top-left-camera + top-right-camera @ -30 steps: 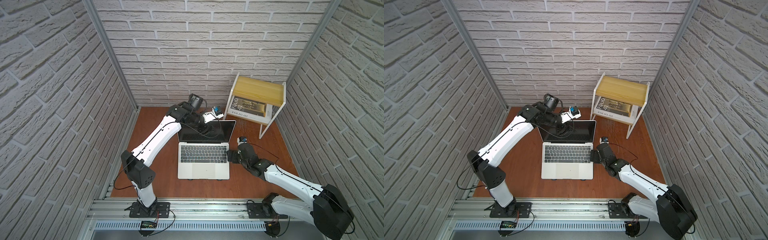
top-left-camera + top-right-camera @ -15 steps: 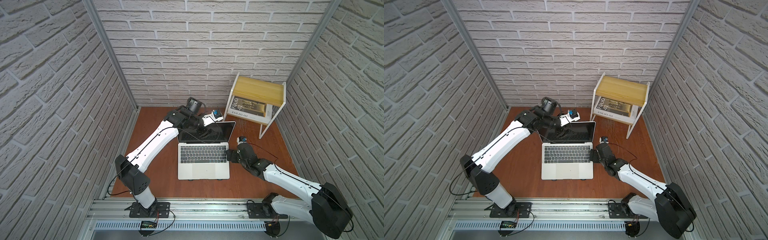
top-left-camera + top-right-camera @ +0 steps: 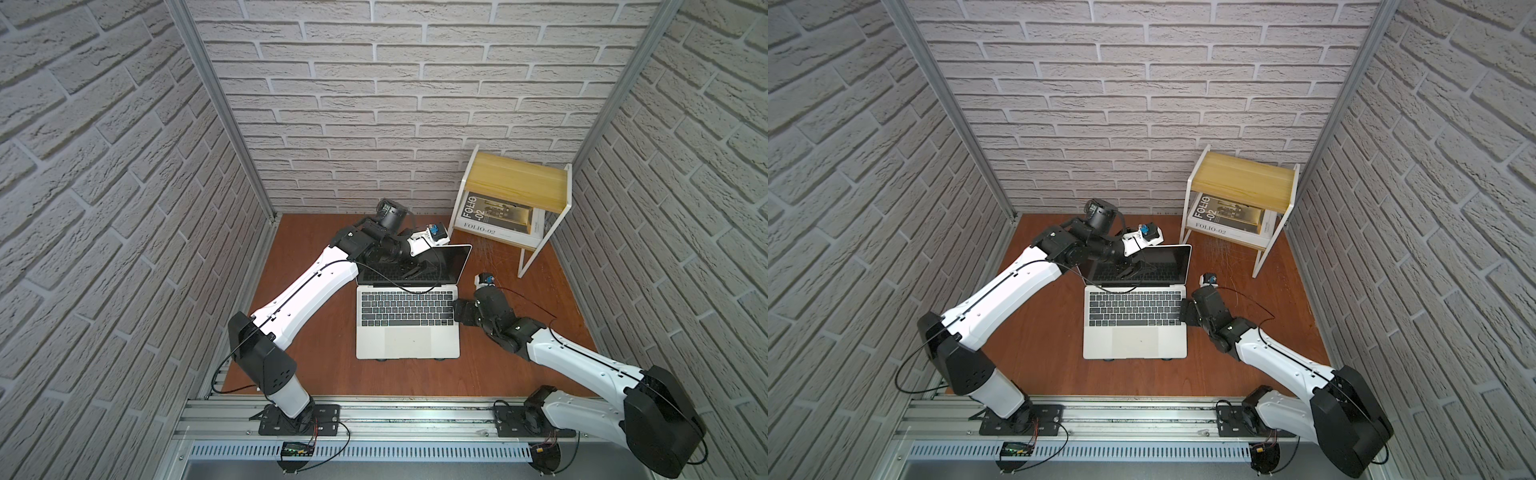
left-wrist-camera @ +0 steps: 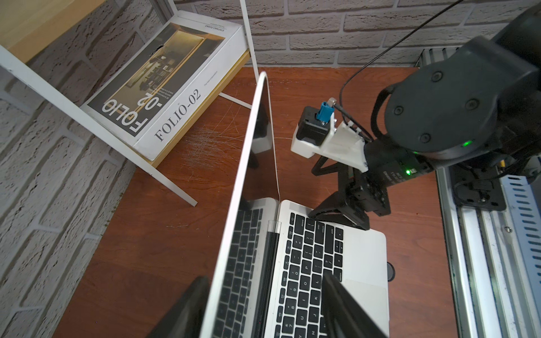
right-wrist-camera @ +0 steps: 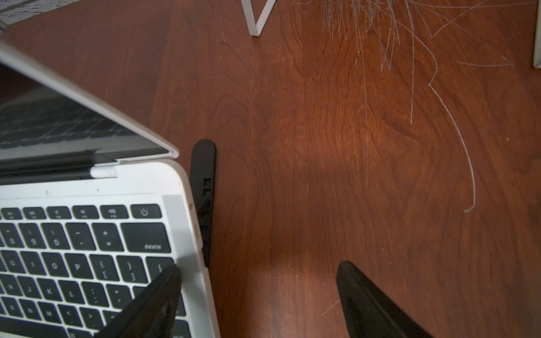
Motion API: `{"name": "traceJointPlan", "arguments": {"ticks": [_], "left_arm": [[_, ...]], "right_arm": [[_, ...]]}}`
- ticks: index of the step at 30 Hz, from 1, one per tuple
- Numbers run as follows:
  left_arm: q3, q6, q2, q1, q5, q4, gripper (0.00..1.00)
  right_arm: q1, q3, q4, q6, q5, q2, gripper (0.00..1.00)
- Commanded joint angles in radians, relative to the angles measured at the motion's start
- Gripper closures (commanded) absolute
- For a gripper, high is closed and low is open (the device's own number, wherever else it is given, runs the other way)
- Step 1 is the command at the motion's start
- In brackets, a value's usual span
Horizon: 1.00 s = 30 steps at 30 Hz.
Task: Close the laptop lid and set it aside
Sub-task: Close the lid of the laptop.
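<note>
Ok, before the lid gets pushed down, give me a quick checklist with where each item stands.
1. Does the left gripper straddle the laptop lid? Ok.
2. Is the keyboard free for closing? Not ok: a finger of the right gripper overlaps its keys.
3. Is the right gripper open? Ok.
4. Is the laptop steady on its dark stand? Cannot tell.
5. Does a left finger touch the lid's back? Cannot tell.

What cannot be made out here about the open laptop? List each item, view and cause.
Outer shell of the laptop lid: turned away in both top views, nearly edge-on in left wrist view.
The stand under the laptop: right wrist view, mostly covered by it.
Whether the left gripper touches the lid: left wrist view, lid hides one pad.
</note>
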Motion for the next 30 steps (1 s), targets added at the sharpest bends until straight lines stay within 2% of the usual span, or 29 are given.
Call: {"name": "traceJointPlan", "arguments": {"ticks": [1,30], "left_arm": [[-0.051,-0.037,0.005,-0.033,0.033,-0.08,0.36],[-0.278,-0.094,-0.093,-0.117,-0.072,-0.01,0.37]], "right_arm": [[-0.011,-0.002,-0.086,0.008,0.098,-0.001,0.14],[-0.035,0.006,-0.133,0.056,0.107,0.017,0.14]]}}
